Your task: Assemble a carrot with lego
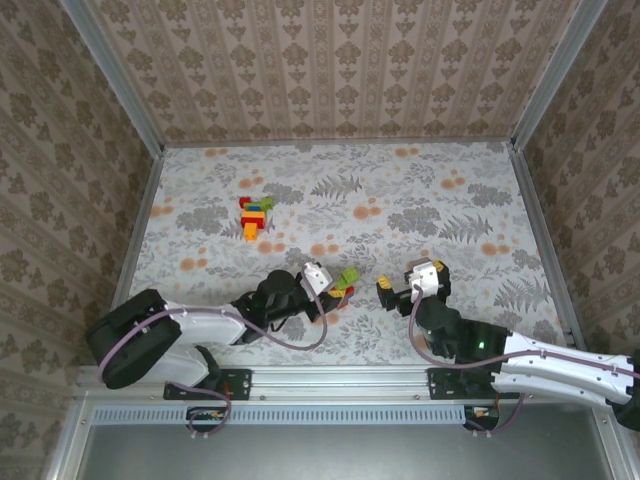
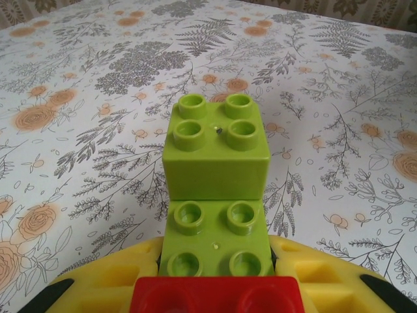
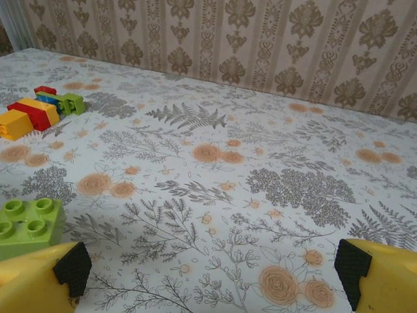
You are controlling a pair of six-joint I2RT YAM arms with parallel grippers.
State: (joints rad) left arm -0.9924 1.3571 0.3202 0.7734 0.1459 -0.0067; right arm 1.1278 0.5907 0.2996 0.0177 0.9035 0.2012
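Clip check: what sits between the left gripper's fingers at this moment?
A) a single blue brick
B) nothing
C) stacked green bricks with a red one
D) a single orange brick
C: the left gripper is shut on green bricks stacked in a step, with a red brick nearest its wrist camera.

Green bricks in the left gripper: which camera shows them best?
The left wrist view: the green bricks sit close and central, every stud clear, a red brick nearer the camera. In the top view they are a green speck at the left gripper. The right wrist view catches one green block at its left edge, probably the same.
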